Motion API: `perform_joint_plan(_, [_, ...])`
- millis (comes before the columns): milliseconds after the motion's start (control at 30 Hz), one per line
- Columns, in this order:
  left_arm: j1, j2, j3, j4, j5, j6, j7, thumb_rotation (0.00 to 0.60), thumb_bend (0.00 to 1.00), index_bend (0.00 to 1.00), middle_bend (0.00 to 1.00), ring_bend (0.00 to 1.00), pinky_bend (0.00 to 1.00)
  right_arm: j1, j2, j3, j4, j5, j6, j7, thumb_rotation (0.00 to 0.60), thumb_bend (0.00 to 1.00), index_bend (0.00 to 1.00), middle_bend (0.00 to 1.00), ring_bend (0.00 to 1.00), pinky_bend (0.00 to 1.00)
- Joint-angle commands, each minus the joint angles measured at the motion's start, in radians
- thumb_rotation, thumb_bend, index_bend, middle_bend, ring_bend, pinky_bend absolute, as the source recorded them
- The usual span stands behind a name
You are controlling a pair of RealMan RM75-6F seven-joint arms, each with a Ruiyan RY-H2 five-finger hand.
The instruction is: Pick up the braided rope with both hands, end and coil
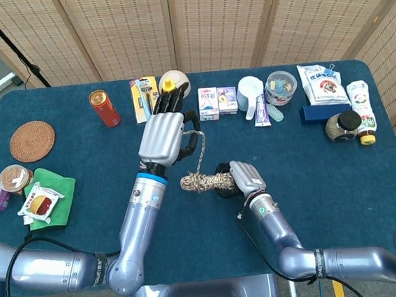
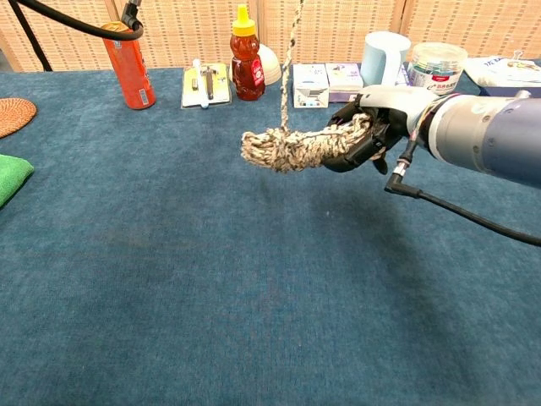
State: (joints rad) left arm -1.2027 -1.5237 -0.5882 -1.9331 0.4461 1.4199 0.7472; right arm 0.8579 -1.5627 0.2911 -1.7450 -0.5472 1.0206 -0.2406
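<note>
I have the beige braided rope coil [image 2: 292,147] clear of the blue cloth-covered table [image 2: 211,279], gripped at one end by my right hand [image 1: 237,178] — its fingers are wrapped around the bundle, which sticks out sideways toward my left. From the coil a single strand [image 1: 199,150] runs up to my left hand [image 1: 163,136], whose half-open fingers hold the rope's end; in the chest view that hand is out of frame and only the strand shows, rising past the top edge.

Behind the rope, along the far edge, stand an orange drinks can [image 2: 128,63], a razor in a yellow card pack [image 2: 205,84], a honey-coloured squeeze bottle with a yellow cap [image 2: 247,59], two small white cartons [image 2: 326,83] and a pale blue cup [image 2: 382,52] — all well apart from the coil. My left forearm crosses the table near the middle in the head view.
</note>
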Motion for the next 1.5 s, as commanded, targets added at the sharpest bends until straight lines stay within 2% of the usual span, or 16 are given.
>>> perform_joint_plan(33, [0.007, -0.002, 0.007, 0.031, -0.011, -0.018, -0.023, 0.6, 0.44, 0.58, 0.0, 0.0, 0.0, -0.037, 0.071, -0.008, -0.093, -0.074, -0.082, 0.068, 0.6, 0.7, 0.67, 0.62, 0.48, 0.7])
perform_joint_plan(133, [0.017, -0.003, 0.023, 0.061, -0.014, -0.034, -0.039, 0.6, 0.44, 0.58, 0.0, 0.0, 0.0, -0.06, 0.128, 0.001, -0.179, -0.127, -0.141, 0.129, 0.6, 0.7, 0.67, 0.62, 0.48, 0.7])
perform_joint_plan(300, [0.031, -0.002, 0.042, 0.086, -0.007, -0.052, -0.062, 0.6, 0.44, 0.58, 0.0, 0.0, 0.0, -0.085, 0.188, 0.025, -0.242, -0.168, -0.22, 0.233, 0.6, 0.7, 0.67, 0.62, 0.48, 0.7])
perform_joint_plan(500, [0.057, -0.007, 0.069, 0.133, -0.011, -0.088, -0.103, 0.6, 0.44, 0.58, 0.0, 0.0, 0.0, -0.101, 0.261, 0.083, -0.298, -0.175, -0.291, 0.359, 0.6, 0.7, 0.67, 0.62, 0.48, 0.7])
perform_joint_plan(700, [0.094, -0.005, 0.099, 0.164, -0.005, -0.127, -0.152, 0.6, 0.44, 0.58, 0.0, 0.0, 0.0, -0.106, 0.294, 0.11, -0.298, -0.171, -0.291, 0.423, 0.6, 0.7, 0.67, 0.62, 0.48, 0.7])
perform_joint_plan(1033, [0.151, 0.018, 0.153, 0.181, 0.039, -0.169, -0.201, 0.6, 0.44, 0.58, 0.0, 0.0, 0.0, -0.086, 0.31, 0.129, -0.235, -0.114, -0.286, 0.488, 0.6, 0.7, 0.67, 0.62, 0.48, 0.7])
perform_joint_plan(1367, [0.159, 0.017, 0.145, 0.209, 0.049, -0.197, -0.23, 0.6, 0.44, 0.57, 0.0, 0.0, 0.0, -0.072, 0.33, 0.125, -0.232, -0.087, -0.298, 0.509, 0.6, 0.7, 0.67, 0.62, 0.48, 0.7])
perform_joint_plan(1500, [0.149, 0.006, 0.141, 0.212, 0.038, -0.194, -0.217, 0.6, 0.44, 0.53, 0.0, 0.0, 0.0, -0.066, 0.332, 0.12, -0.239, -0.09, -0.293, 0.511, 0.6, 0.7, 0.67, 0.62, 0.48, 0.7])
